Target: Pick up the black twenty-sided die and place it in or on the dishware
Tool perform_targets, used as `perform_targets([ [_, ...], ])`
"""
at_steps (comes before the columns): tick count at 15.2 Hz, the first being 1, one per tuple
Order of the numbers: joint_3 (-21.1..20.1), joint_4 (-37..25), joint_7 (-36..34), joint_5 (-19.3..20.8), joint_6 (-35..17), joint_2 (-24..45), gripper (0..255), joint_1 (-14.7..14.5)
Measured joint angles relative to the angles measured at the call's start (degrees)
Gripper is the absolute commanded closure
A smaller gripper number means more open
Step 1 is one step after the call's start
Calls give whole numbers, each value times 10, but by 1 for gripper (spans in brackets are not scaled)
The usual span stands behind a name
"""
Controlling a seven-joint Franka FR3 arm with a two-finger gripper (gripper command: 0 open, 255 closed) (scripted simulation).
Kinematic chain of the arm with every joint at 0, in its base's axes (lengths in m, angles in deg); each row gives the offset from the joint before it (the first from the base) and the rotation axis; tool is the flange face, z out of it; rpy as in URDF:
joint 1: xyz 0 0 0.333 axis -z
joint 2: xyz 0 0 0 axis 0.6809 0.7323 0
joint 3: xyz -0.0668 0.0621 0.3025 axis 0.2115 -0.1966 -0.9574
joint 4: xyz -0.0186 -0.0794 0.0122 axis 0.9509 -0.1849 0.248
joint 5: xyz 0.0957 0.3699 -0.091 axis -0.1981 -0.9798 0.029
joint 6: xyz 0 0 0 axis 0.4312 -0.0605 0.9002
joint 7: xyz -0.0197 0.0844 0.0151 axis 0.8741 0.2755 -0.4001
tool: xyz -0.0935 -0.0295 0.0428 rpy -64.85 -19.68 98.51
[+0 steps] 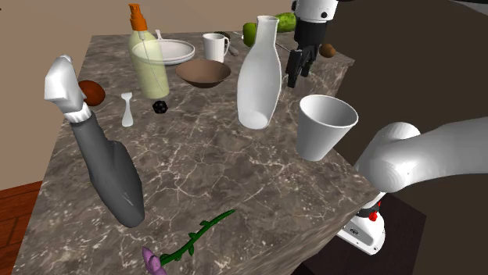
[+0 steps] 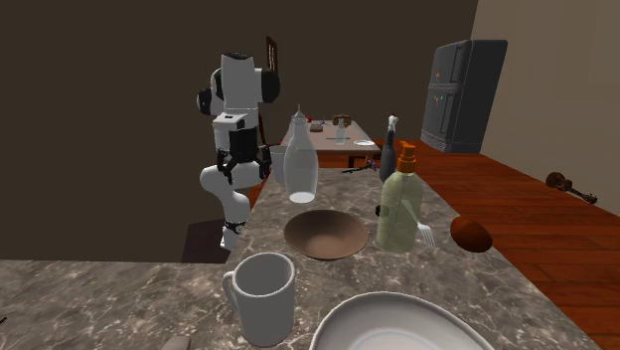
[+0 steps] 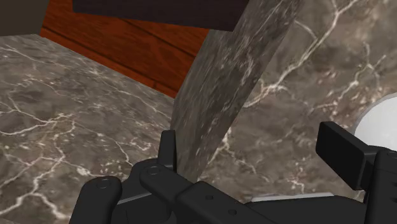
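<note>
The black twenty-sided die [image 1: 159,107] lies on the marble table [image 1: 219,164], just in front of a spray bottle [image 1: 147,56]. Behind the die sit a brown bowl [image 1: 202,73], a white plate [image 1: 168,51] and a white mug [image 1: 215,46]. My black gripper [image 1: 297,76] hangs open near the table's far right edge, beyond the tall white vase [image 1: 260,74] and well away from the die. The wrist view shows its fingers [image 3: 167,149] standing apart with nothing between them. From the opposite side, the gripper [image 2: 243,171] hovers to the left of the vase [image 2: 300,159] and bowl.
A white cup [image 1: 324,125] stands near the stand-side edge. A large grey bottle [image 1: 105,160] leans at the shoulder view's left, with a small white fork [image 1: 127,109] and a brown round object [image 1: 92,91] nearby. A rose [image 1: 191,242] lies at the front edge.
</note>
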Motion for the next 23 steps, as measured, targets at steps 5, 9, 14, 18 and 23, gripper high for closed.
perform_targets([
  [5, -29, -25, -28, -21, -19, 46, 0, -11],
  [9, -63, -68, -60, -40, -42, 111, 0, -22],
  [14, -105, -134, -102, -53, -64, 198, 0, -34],
  [18, -138, -201, -139, -52, -72, 273, 0, -43],
  [23, -177, -299, -191, -35, -78, 378, 0, -58],
])
